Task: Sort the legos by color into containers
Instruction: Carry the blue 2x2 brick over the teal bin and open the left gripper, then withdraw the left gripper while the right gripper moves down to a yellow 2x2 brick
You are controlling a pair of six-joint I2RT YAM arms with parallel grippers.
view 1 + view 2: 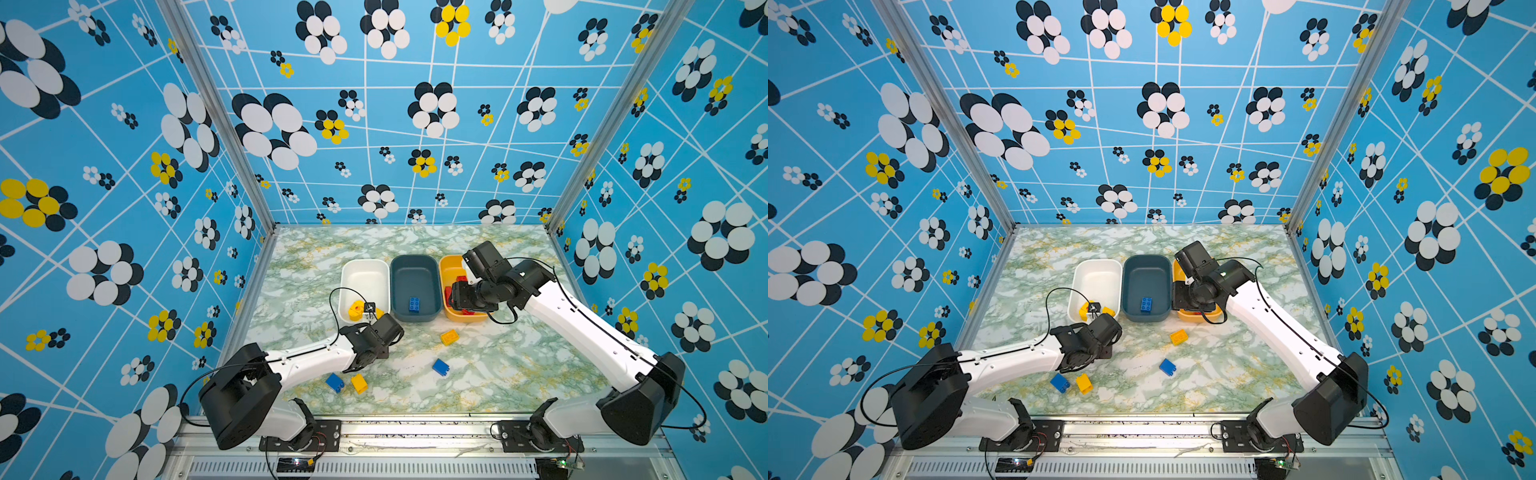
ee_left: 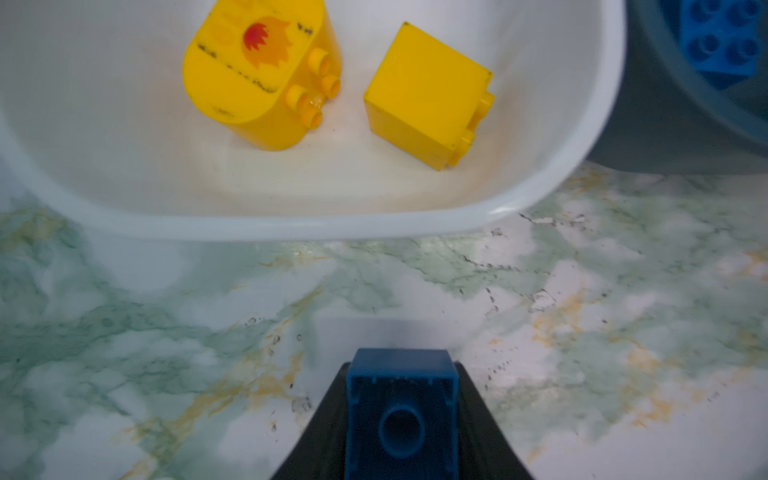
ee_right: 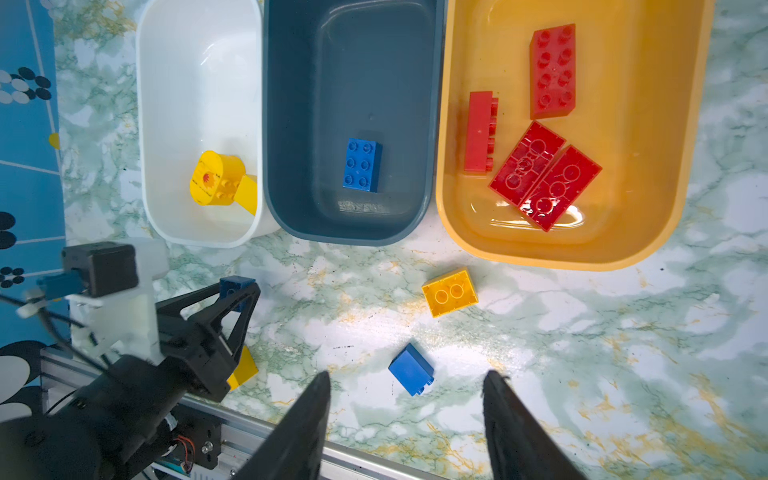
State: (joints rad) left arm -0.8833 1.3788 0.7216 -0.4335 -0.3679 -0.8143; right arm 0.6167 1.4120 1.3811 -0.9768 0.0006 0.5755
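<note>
- The left gripper [image 3: 237, 291] clenches a dark blue brick [image 2: 401, 415] just outside the white tub [image 2: 540, 183], which holds two yellow bricks [image 2: 428, 95].
- The right gripper [image 3: 408, 376] hangs released and empty, high by the yellow-orange tub [image 3: 648, 174], which holds four red bricks [image 3: 552, 70].
- The slate tub [image 3: 353, 62] holds one blue brick [image 3: 362, 165].

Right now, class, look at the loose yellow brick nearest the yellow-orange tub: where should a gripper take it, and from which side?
Take the yellow brick across its two long flat walls, straight down from above. It lies flat, hollow underside up, with bare table on every side, so the walls should be free.
</note>
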